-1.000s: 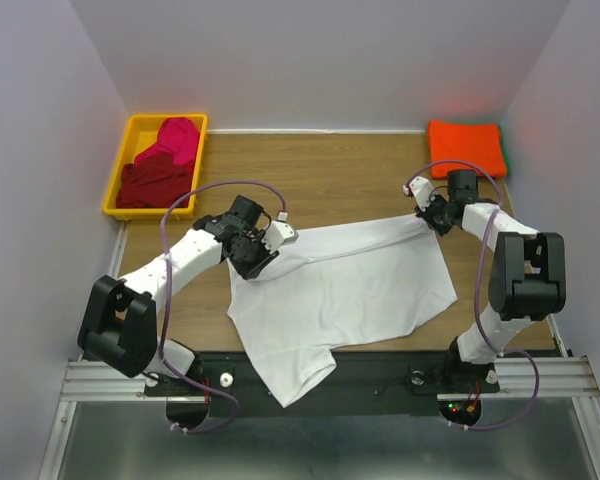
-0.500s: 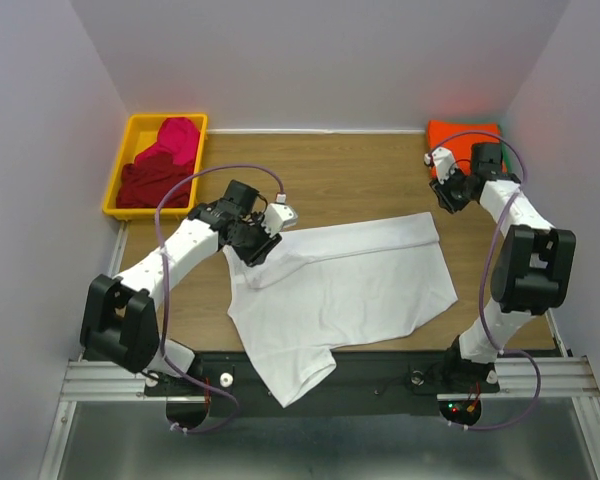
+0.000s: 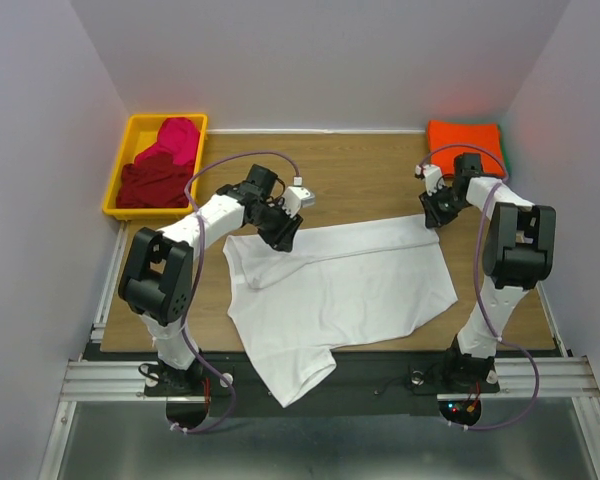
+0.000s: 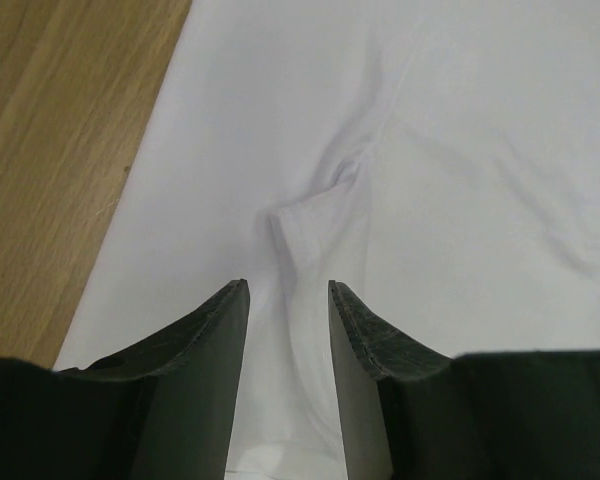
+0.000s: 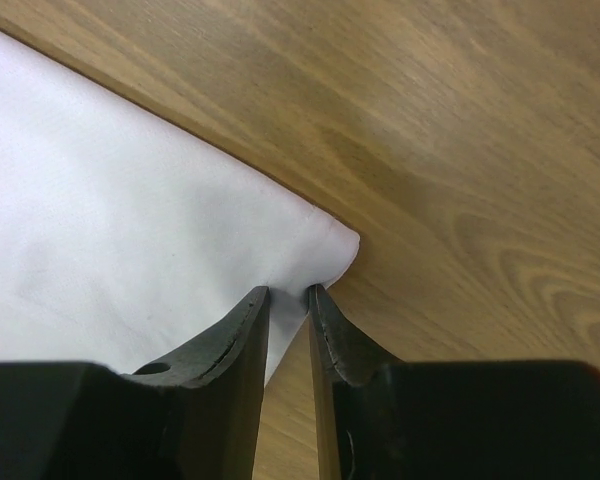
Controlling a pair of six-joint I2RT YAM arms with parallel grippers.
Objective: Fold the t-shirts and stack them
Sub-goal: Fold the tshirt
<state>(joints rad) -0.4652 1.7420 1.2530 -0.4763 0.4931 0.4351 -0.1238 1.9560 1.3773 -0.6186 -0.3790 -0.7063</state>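
A white t-shirt (image 3: 350, 285) lies spread flat on the wooden table (image 3: 360, 180), and its lower left part hangs over the near edge. My left gripper (image 3: 285, 235) sits over the shirt's far edge. In the left wrist view (image 4: 288, 285) its jaws stand apart, with a raised crease of white cloth (image 4: 460, 150) running between them. My right gripper (image 3: 432, 218) is at the shirt's far right corner. In the right wrist view (image 5: 290, 290) its jaws are nearly together on that corner (image 5: 110, 200). A folded orange t-shirt (image 3: 467, 143) lies at the back right.
A yellow bin (image 3: 117, 175) at the back left holds a dark red t-shirt (image 3: 150, 185) and a magenta one (image 3: 177, 140). Purple-grey walls close in three sides. A black rail runs along the table's near edge (image 3: 380, 365).
My right gripper left the shirt's corner, swung back towards the orange shirt, then returned to the corner. My left gripper moved right and farther back along the shirt's far edge.
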